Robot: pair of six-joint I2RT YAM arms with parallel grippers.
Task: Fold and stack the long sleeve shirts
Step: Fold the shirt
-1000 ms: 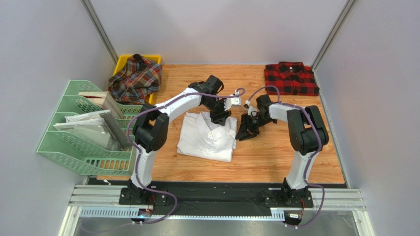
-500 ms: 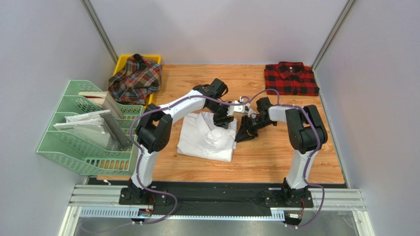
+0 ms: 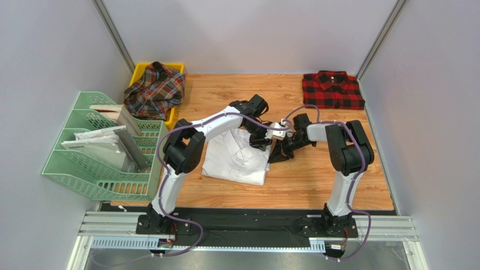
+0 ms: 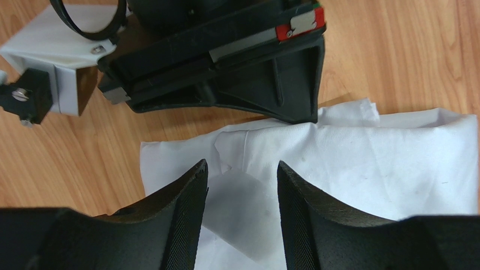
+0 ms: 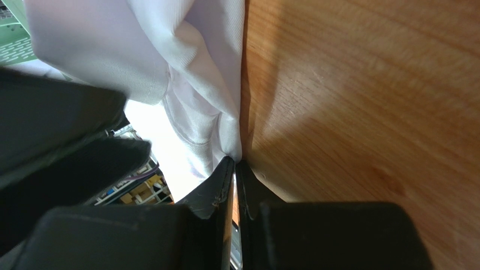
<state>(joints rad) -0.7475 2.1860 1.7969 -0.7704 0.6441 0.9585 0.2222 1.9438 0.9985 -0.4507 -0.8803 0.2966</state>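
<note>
Two grippers: meet head-on at the right edge of the white shirt (image 3: 234, 158), close together.
left gripper (image 4: 242, 169): fingers spread, over the shirt's right edge, white cloth showing in the gap.
right gripper (image 5: 235, 164): fingers pressed together, tips low on the table (image 3: 321, 180), against the shirt's edge fold; cannot tell if cloth is nipped.
room: bare wood right of the shirt and on its near side.
white shirt: mid-table, folded to a rough rectangle, collar toward the far side, right edge bunched.
checked shirt (image 3: 331, 90): folded flat, far right corner, well apart.
tartan shirt (image 3: 155, 90): crumpled heap on the yellow bin (image 3: 179, 66), far left corner.
green trays (image 3: 84, 163): off the table's left edge, near the white shirt.
</note>
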